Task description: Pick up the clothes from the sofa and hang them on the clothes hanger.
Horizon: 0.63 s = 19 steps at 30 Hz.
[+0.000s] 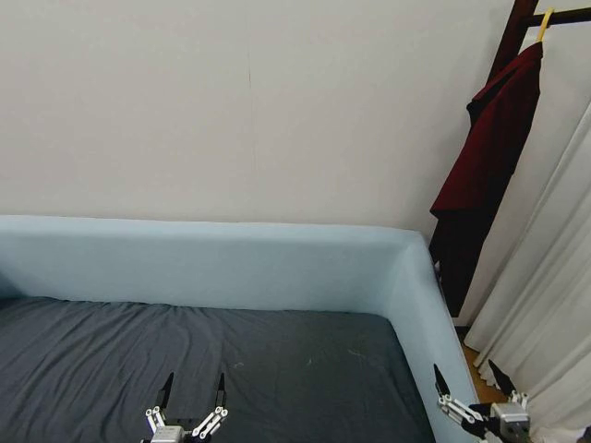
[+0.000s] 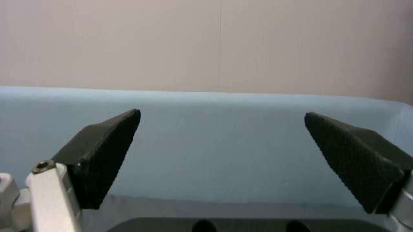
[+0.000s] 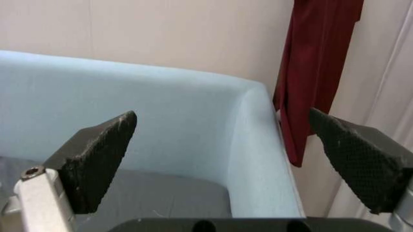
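Partly seen: the clothes stand (image 1: 513,28), dark wood, is cut off at the upper edge and covered lower down by the dark red garment (image 1: 489,157). This garment is hung from a yellow hanger (image 1: 547,20) on the stand, just beside the right end of the sofa (image 1: 231,263).

Hands: the left hand (image 1: 193,388) is held well above the dark grey seat (image 1: 277,360), fingers spread apart, nothing between them. The right hand (image 1: 466,378) is held by the sofa's right arm, fingers likewise apart. Both arms are cut off at the lower edge.

Sofa: pale blue backrest, with the left end out of frame.

Room: a plain off-white wall (image 1: 231,101) and a white curtain (image 1: 545,277) at right.
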Available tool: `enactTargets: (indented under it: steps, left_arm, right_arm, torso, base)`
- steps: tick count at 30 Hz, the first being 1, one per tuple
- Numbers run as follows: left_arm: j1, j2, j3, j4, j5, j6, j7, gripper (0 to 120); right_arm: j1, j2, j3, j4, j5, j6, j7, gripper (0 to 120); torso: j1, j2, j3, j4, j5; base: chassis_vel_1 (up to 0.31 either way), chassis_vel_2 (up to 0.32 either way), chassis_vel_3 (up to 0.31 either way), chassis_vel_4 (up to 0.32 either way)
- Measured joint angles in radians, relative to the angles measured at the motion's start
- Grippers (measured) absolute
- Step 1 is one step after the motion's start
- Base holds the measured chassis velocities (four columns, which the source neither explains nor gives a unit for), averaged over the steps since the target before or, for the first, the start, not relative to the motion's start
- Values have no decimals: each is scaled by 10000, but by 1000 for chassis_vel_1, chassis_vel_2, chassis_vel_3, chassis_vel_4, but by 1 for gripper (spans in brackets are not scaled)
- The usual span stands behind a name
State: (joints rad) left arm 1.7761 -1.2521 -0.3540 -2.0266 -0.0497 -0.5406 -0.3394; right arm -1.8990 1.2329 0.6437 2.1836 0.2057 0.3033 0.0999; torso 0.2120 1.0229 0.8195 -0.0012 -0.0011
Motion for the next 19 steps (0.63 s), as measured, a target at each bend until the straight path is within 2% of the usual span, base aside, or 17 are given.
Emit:
enactTargets:
  steps: [19]
  left_arm:
    - [79,1,-239,-165,154,16,-248,100]
  right_arm:
    - [-504,307,-352,-6,-580,521,103,100]
  torso:
    - [0,0,1,0,2]
  base:
    - [0,0,0,0]
